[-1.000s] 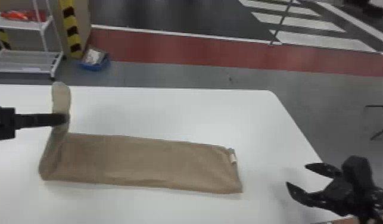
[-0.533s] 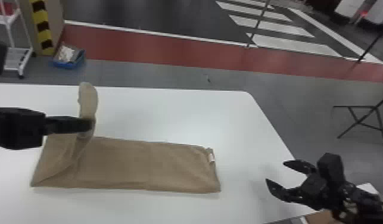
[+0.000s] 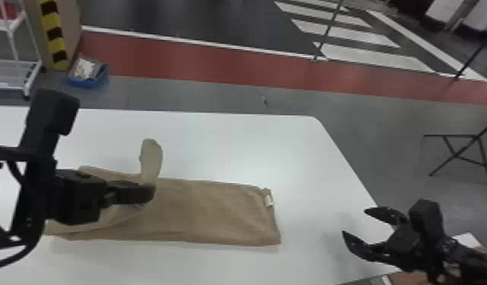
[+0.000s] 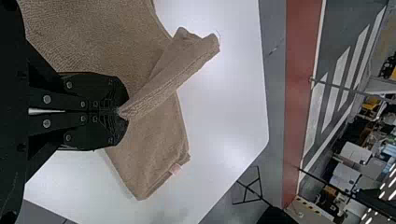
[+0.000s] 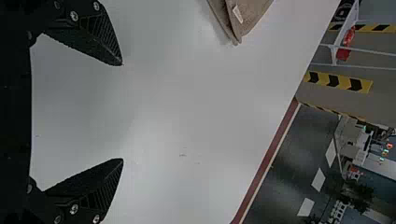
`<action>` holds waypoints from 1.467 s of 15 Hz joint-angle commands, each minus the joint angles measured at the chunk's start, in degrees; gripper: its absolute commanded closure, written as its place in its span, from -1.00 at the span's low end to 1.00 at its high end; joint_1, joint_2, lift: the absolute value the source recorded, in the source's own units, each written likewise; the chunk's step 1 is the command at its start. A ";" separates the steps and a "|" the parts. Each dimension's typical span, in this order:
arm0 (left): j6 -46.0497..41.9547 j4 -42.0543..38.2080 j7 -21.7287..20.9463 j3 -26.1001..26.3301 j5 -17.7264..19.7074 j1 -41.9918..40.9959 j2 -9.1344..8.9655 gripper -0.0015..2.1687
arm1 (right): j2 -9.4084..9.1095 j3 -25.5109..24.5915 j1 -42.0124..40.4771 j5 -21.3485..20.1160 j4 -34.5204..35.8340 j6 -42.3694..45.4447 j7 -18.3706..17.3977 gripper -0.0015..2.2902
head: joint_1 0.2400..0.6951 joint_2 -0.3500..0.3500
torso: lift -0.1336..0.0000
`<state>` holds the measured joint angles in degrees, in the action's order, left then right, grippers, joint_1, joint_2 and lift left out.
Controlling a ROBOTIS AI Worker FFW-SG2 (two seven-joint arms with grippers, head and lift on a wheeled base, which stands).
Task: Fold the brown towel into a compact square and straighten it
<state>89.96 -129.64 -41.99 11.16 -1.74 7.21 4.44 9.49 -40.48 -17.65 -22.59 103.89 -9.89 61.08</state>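
L gripper [image 3: 149,193] has moved R w/ one end of the brown towel [image 3: 223,212] pinched & raised, the rest lying on the white table [image 3: 234,147]; R gripper [image 3: 354,221], fingers spread, is near the table's R edge.

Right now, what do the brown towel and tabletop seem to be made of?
The brown towel: matte cloth, likely cotton terry, judging by its pebbly nap. The tabletop: perhaps laminate or plastic, smooth and white, with soft bright reflections.

Brown towel [image 3: 223,216], partly folded, on white table [image 3: 231,140].
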 commanded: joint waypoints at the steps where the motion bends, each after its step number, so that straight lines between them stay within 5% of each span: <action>1: 0.07 -0.35 1.03 2.91 -0.02 -1.06 -0.48 0.17 | -0.09 0.14 -0.02 0.00 -0.09 0.26 0.00 -0.85 | 1.00 -1.00 | -0.86; 2: 0.07 -0.35 1.82 4.05 -0.02 -1.06 -0.66 -0.56 | -0.18 0.14 -0.02 0.09 0.08 0.08 0.00 -0.85 | 1.00 -1.00 | -0.86; 3: 0.07 -0.88 2.26 4.58 -0.02 -1.14 -1.01 -0.96 | -0.27 0.05 -0.02 0.88 0.61 -0.09 0.09 -0.85 | 1.00 -1.00 | -0.86; 10: 0.07 -2.55 3.23 4.31 0.69 -2.73 -1.89 -0.98 | -0.88 -1.27 -0.02 6.07 4.30 -5.01 0.44 -0.85 | 1.00 -1.00 | -0.86; 14: 0.07 -2.72 2.35 -0.43 0.95 -4.31 -0.75 -0.98 | -4.31 2.25 0.42 11.52 12.74 -22.06 0.26 -0.86 | 1.00 -1.00 | -0.86; 17: 0.07 -2.64 2.09 -7.55 4.55 -6.77 3.82 -0.98 | -9.14 8.93 1.92 11.69 21.88 -36.13 0.00 -0.87 | 1.00 -1.00 | -0.86; 19: -3.87 0.26 2.62 -13.00 7.54 -8.26 6.63 -0.98 | -9.55 15.25 2.97 10.90 26.71 -45.27 -0.79 -0.87 | 1.00 -1.00 | -0.86; 22: -11.25 7.47 3.14 -21.00 12.64 -8.70 8.83 -0.98 | -9.55 25.98 1.83 5.54 29.08 -46.50 -2.99 -0.87 | 1.00 -0.50 | -0.86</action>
<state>81.21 -125.15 -38.83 -6.28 8.79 -1.28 12.35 0.03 -19.41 -15.15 -14.30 132.35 -55.93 58.76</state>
